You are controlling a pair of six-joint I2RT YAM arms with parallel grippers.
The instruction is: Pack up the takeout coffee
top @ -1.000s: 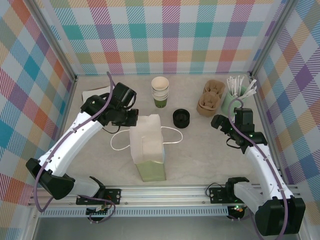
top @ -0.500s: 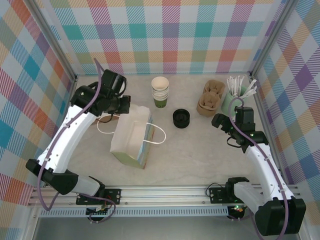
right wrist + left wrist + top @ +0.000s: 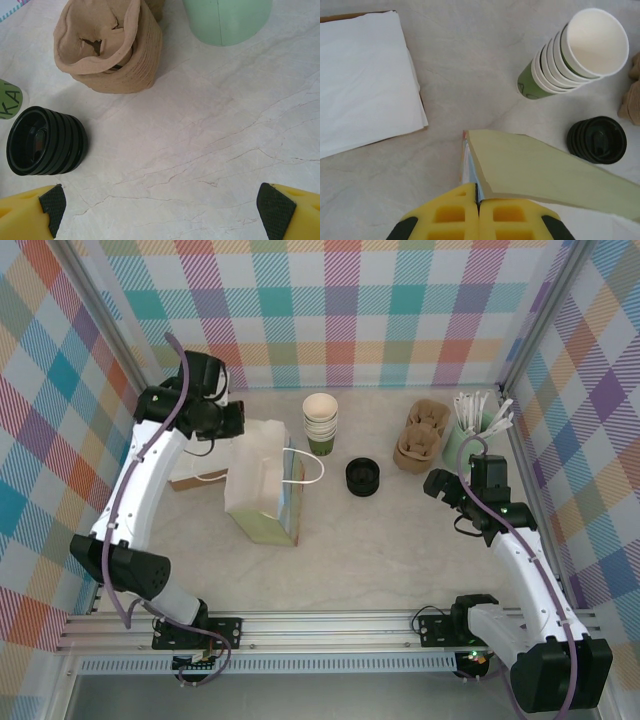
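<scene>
Right tool (image 3: 436, 486) is near-right over the counter (image 3: 400, 540), jaws wide apart, nothing between them. Black lid stack (image 3: 363, 477) lies near it on its left, at about the same depth. Right arm is clearly the nearer one for it.

Bag (image 3: 262, 485) is left of the lids, mid-counter. It has a white broad face and a pale green side panel, and stands much taller than the cups. It leans rather than standing square; can't tell if its base rests on the counter. Long axis runs from the near base up and away to the top edge. Left tool (image 3: 478, 202) is at that far top edge, pads clenched on the bag's rim.

Cup stack (image 3: 320, 423) is just right of the bag's top: upright, mouths up, green walls, cream inside. Every cup visible is lidless, so my read is the takeout coffee isn't made up yet. It needs a cup from that stack and a lid from the black pile.

The coming move likely turns on bag mouth versus cups, which sit just beside it on the right.

White sheets on a brown board (image 3: 365, 75) lie left of the bag. Brown paper holders (image 3: 420, 440) and mint cup of sticks (image 3: 470, 430) are far right.
</scene>
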